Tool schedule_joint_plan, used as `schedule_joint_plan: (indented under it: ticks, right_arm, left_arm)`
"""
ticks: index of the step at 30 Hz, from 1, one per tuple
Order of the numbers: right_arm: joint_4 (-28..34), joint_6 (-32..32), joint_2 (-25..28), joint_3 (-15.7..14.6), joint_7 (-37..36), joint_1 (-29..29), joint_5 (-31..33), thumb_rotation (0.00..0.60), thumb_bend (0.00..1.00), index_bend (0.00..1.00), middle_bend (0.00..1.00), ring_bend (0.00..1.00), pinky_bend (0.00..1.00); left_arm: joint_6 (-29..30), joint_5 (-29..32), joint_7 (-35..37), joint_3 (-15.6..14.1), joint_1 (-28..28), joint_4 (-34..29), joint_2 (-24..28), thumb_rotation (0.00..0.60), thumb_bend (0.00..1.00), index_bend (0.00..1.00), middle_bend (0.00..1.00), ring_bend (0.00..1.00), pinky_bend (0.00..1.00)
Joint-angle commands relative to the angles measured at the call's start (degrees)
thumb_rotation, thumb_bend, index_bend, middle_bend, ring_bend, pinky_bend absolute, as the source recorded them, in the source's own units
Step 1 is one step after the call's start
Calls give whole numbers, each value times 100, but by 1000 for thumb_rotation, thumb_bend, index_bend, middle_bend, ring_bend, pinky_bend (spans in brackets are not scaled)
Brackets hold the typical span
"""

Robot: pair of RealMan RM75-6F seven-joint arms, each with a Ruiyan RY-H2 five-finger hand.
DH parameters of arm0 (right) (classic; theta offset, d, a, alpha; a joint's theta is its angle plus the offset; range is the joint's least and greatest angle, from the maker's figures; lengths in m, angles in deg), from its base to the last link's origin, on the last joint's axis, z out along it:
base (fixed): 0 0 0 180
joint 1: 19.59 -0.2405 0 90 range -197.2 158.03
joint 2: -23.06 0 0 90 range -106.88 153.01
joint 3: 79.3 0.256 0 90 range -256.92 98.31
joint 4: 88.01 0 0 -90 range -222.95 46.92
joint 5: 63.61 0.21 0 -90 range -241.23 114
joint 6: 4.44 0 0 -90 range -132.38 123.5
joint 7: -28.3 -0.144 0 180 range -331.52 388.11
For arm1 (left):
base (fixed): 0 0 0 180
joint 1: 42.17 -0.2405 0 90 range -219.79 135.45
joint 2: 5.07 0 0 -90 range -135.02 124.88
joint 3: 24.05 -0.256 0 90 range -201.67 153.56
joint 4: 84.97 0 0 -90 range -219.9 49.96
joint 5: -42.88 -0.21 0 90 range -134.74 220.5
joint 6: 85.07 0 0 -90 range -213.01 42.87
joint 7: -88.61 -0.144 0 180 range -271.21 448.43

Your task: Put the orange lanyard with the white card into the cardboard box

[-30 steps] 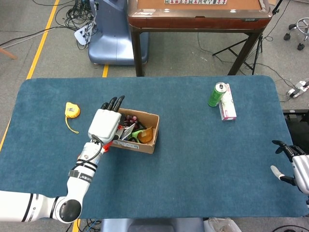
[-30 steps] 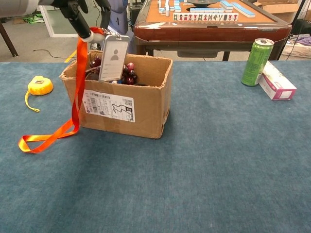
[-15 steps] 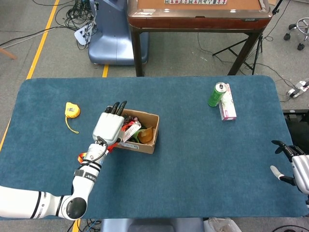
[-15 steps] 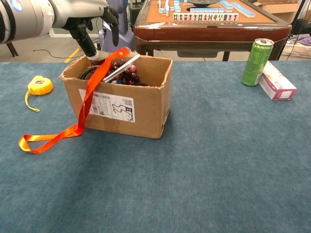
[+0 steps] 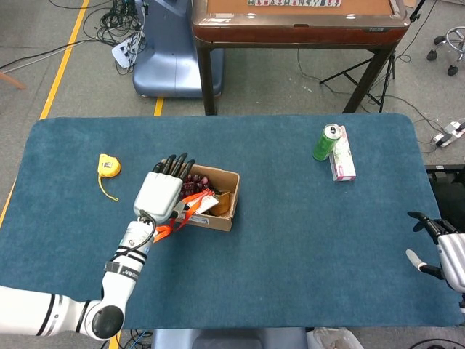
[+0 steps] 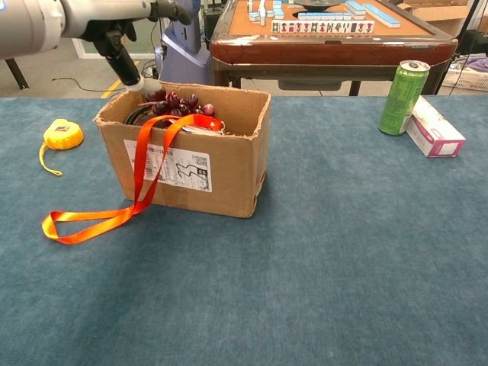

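The cardboard box (image 5: 222, 219) (image 6: 225, 177) stands left of the table's middle. The white card (image 5: 208, 203) lies inside it on top of the contents; the chest view shows only a sliver of it. The orange lanyard (image 5: 186, 206) (image 6: 145, 169) runs from the card over the box's front wall, and its loop lies on the cloth in front left of the box. My left hand (image 5: 161, 193) (image 6: 114, 30) hovers over the box's left end with fingers apart, holding nothing. My right hand (image 5: 442, 251) rests at the table's right edge, fingers spread and empty.
Dark grapes (image 6: 175, 99) and other items fill the box. A yellow tape measure (image 5: 109, 166) (image 6: 61, 135) lies to the left. A green can (image 5: 327, 142) (image 6: 402, 97) and a pink-white carton (image 5: 343, 156) (image 6: 435, 128) stand at the back right. A mahjong table (image 5: 298, 22) stands behind.
My left hand lowered the card into the box and let go of the lanyard. The strap now hangs over the box's front wall.
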Motion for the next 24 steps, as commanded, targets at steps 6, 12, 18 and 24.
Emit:
schedule_joint_plan:
  ticks: [6,12,18,24]
  right_arm:
    - [22,-11,-31,-2,102,-5,13,600,242,237,424,348,663]
    - [40,-43,-56,5,189,-16,58,600,243,237,424,349,663]
    - [49,-80,-73,13,248,-31,99,600,243,237,424,349,663]
    - [53,-72,-74,12,259,-28,98,600,243,237,424,348,663]
  left_arm:
    - [529,-638,198,-523,-675,-785,680,600,284,32,0,8,179]
    - [583,-1076,605,-901,-1228,-970,1225,600,274,37,0,8,182]
    - [470,-1713,1071,-1290,-1733,-808,1541,600,269,116,0,8,182]
    - [335,-2153,1551,-1544,-2177,-441,1566,600,266,181,0,7,182]
